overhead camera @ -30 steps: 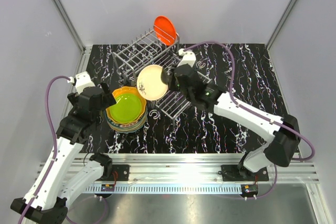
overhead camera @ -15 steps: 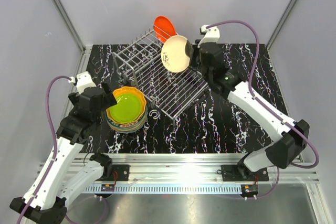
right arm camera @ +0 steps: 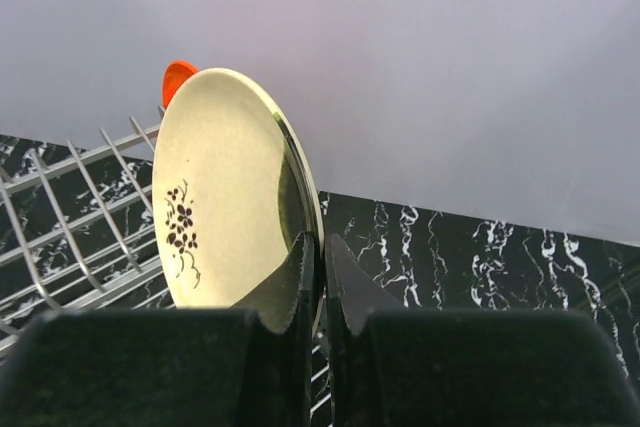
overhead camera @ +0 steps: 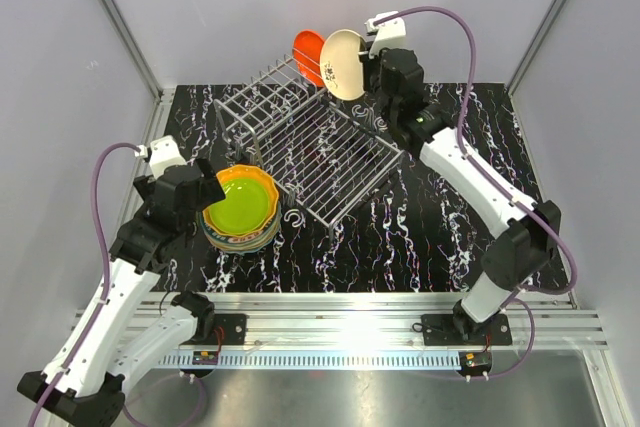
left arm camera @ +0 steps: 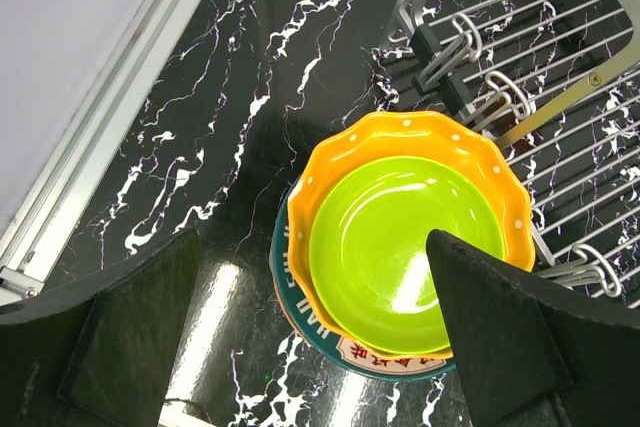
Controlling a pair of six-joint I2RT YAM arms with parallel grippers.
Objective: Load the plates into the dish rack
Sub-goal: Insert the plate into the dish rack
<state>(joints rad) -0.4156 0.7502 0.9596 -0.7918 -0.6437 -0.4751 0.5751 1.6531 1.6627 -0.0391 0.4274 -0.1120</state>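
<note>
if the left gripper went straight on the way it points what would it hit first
Probably the wall at the back left: the open left gripper points more level than down, past the plate stack. Depth is unclear.

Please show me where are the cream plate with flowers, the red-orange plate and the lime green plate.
cream floral plate (right arm camera: 232, 175): right wrist view, on its face beside the flower print.
red-orange plate (overhead camera: 307, 49): top view, on its visible face.
lime green plate (left arm camera: 395, 247): left wrist view, centre of its well.
</note>
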